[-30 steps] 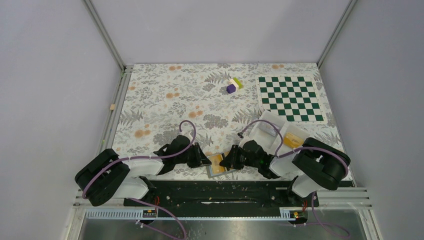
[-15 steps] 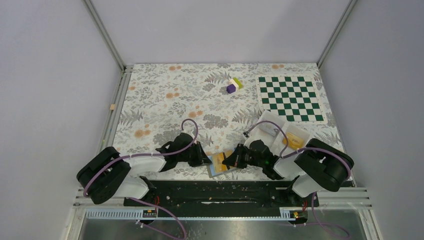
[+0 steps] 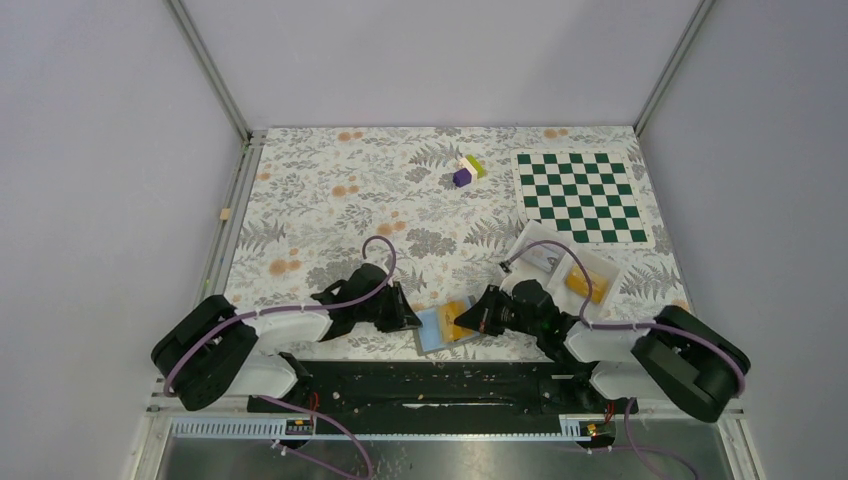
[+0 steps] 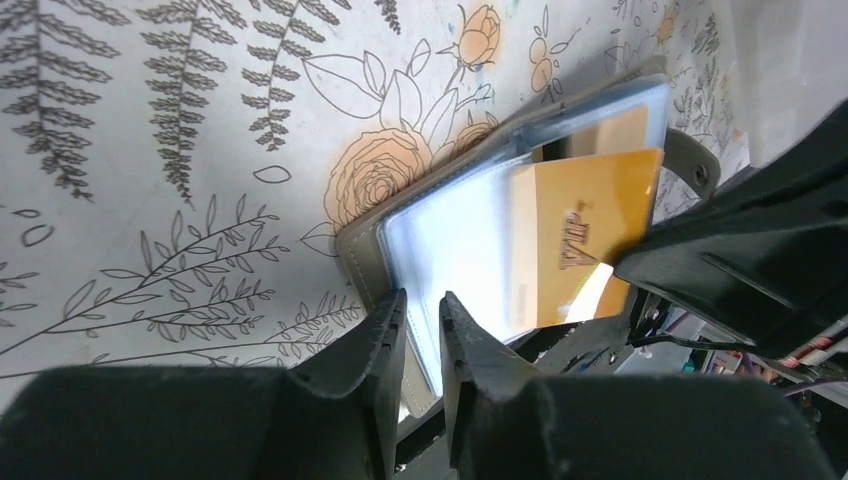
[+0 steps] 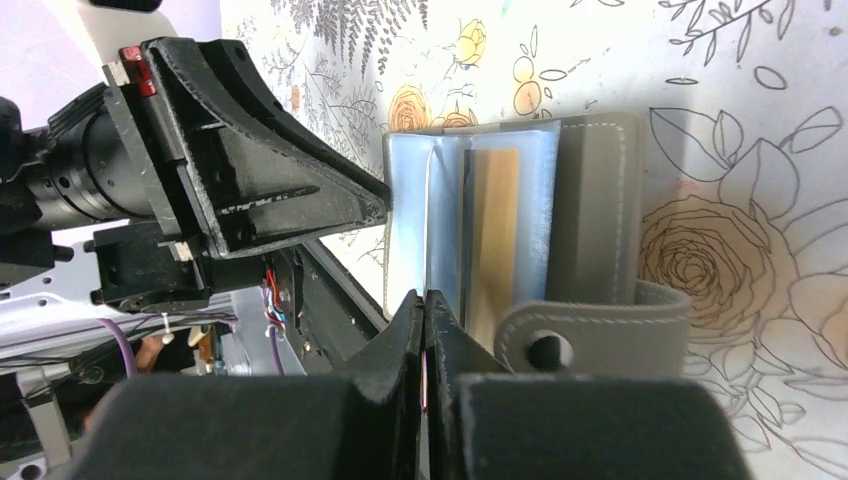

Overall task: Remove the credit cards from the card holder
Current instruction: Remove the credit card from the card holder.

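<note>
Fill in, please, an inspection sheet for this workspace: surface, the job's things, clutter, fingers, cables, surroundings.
Surface: floral tablecloth, lying flat.
Job's things: card holder lies open near the arm bases; gold card is partly drawn out over it; second card sits in a pocket.
Clutter: clear tray, checkered mat and small blocks, all apart from the holder.
Grippers: left gripper has its fingers slightly open around the holder's edge; right gripper is shut on the gold card.
Cables: purple cables loop above each arm; the right one passes over the tray.
Surroundings: grey walls, metal posts; people: nothing seen.
</note>
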Available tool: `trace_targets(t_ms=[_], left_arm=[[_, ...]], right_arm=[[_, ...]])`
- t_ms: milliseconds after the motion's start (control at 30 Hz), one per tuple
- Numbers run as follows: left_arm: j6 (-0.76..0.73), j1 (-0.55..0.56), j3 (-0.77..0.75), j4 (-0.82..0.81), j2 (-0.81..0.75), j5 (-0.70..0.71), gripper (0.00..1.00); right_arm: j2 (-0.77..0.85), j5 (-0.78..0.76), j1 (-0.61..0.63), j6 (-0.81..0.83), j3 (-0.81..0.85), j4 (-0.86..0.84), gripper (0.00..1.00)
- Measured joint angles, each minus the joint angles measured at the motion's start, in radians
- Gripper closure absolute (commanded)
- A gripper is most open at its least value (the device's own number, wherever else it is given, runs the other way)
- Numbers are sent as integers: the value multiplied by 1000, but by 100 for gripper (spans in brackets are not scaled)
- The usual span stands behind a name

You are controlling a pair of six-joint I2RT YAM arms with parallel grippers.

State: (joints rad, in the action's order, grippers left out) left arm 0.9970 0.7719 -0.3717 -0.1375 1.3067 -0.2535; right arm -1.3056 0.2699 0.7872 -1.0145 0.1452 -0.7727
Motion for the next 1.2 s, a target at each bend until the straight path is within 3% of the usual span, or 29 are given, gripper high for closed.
trace_targets(t_ms=[267,500,700,1200], left_arm=[[-6,0,-2,49,-32,12,74],[-7,0,-8,94,-64,11,71],[-13,0,-14,132,-124,13,63],[1,2,-26,128,-280,6,57]], right_arm=[[240,-46,-3,32,2,230,100],[306,-70,-3,39,2,336,100],[350,-70,-3,38,2,360,100],[364,-66,-3,-29,2,324,100]])
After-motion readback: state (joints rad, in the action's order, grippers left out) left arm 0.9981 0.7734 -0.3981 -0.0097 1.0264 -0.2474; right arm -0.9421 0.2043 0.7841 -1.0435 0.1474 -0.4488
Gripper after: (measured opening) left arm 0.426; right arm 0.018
